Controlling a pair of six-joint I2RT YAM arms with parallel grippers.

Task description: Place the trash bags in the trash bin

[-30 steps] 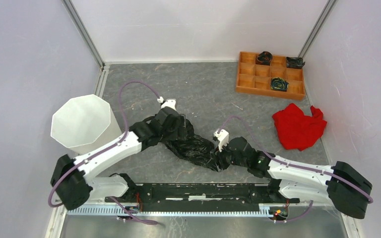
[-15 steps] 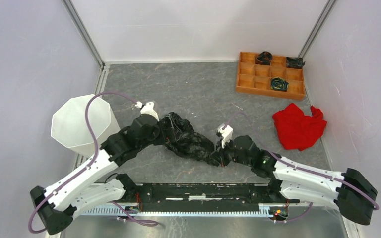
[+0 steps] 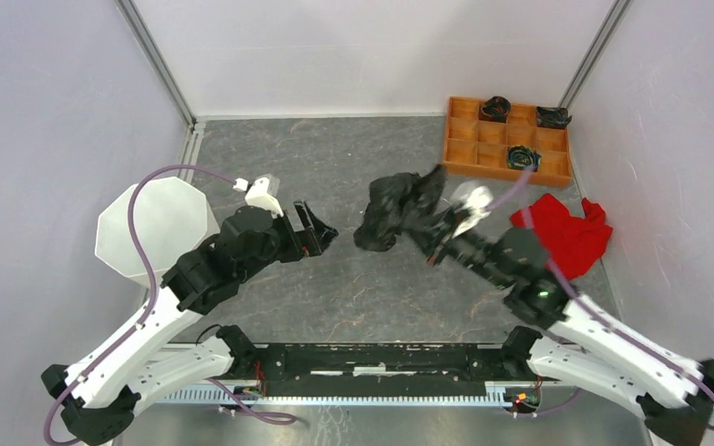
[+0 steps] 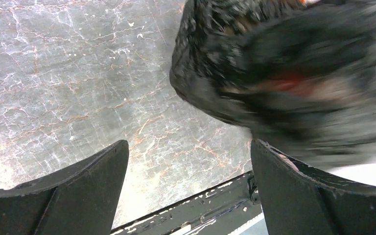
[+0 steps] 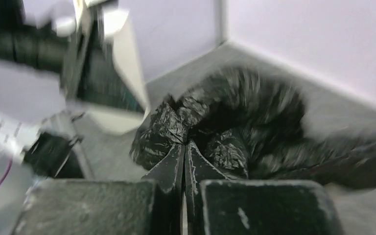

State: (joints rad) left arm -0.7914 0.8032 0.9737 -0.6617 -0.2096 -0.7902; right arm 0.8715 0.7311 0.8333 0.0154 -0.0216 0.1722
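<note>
Top external view: the trash bag (image 3: 392, 206) is a crumpled wad of thin black film, glossy and finely wrinkled, with pale glints on its creases. It sits bunched at the tip of the right gripper (image 3: 425, 226), a little right of the table's (image 3: 353, 288) middle. In the right wrist view the right gripper (image 5: 184, 156) has its two dark fingers pressed together on a fold of the film, and the rest of the bag (image 5: 235, 112) balloons out beyond them in blurred, rumpled lobes. Whether the bag's underside touches the grey marbled surface cannot be told. The left gripper (image 3: 318, 230) is just left of the bag and apart from it, with its fingers spread and nothing between them. In the left wrist view the left gripper (image 4: 188, 171) frames bare table, with the bag (image 4: 254, 63) a smeared black mass at the upper right. The trash bin (image 3: 153, 228), white with a faceted rim, stands at the left edge, well apart from the bag. An orange tray (image 3: 507, 160) with small dark items in three compartments lies far right, and a red cloth (image 3: 562, 240) lies nearer, beside the right arm.
</note>
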